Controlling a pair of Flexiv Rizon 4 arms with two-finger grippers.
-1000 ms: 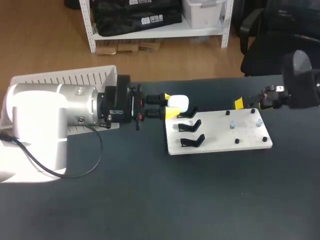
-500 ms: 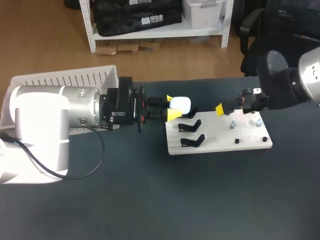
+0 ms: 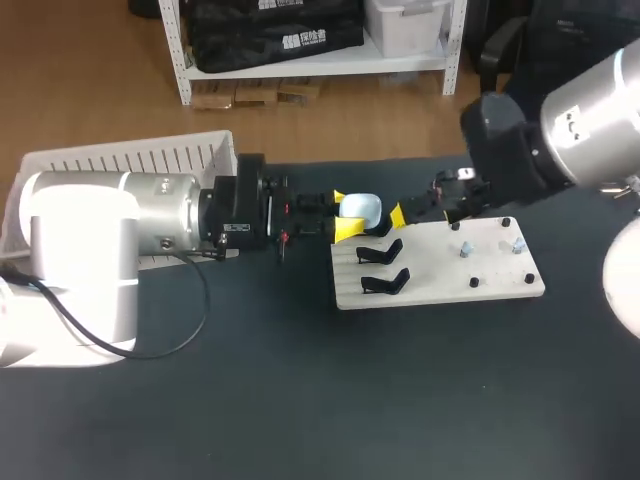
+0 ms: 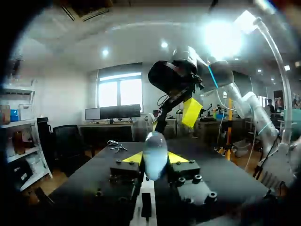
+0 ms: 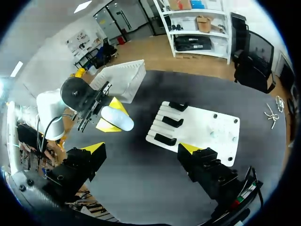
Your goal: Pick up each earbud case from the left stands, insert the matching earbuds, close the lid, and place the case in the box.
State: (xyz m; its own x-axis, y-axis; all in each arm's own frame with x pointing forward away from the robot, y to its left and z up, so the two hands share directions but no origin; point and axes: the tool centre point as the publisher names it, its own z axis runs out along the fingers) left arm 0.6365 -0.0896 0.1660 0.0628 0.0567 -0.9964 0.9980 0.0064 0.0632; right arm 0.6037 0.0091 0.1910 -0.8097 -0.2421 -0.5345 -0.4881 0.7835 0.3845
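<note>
Earbud case (image 3: pixel 360 207) (the white rounded one) is pinched between the yellow tips of the left gripper (image 3: pixel 342 212), poking out ahead of the fingers. Right gripper (image 3: pixel 402 213) hangs just beside it with fingers spread wide and nothing in them, over the edge of the white board (image 3: pixel 500 285), and the board's black stands (image 3: pixel 385 280) sit close by both grippers.

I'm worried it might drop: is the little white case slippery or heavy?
Probably slippery: the earbud case looks smooth, rounded and glossy, held only at its sides by the left tool. Likely light, being small. Set down, it might roll.
</note>
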